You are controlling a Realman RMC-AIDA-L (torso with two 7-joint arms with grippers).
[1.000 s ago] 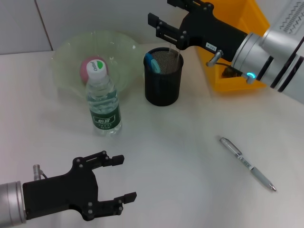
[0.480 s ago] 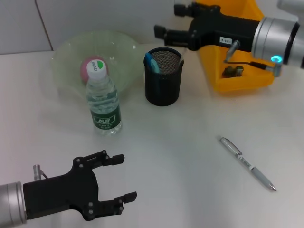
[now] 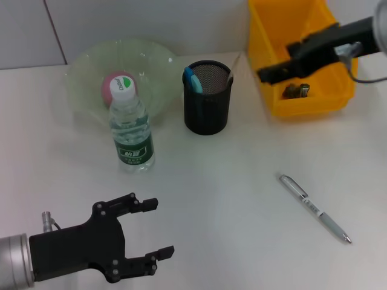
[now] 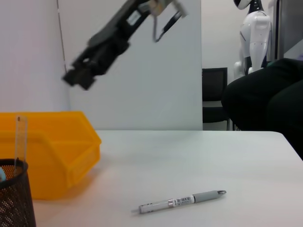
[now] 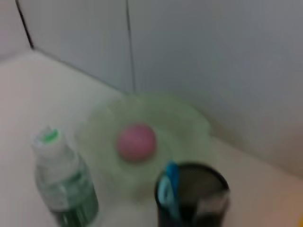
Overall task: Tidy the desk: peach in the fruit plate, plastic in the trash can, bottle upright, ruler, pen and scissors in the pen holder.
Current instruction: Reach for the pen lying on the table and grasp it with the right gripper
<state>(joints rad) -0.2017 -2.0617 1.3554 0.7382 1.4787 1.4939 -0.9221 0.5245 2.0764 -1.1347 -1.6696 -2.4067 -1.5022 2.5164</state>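
on the white desk (image 3: 230,199) the pen (image 3: 314,208) lies well apart from the right gripper (image 3: 269,74), which is open.

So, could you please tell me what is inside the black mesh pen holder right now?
The pen holder holds blue-handled scissors and a clear ruler. Their lower parts are hidden by the mesh.
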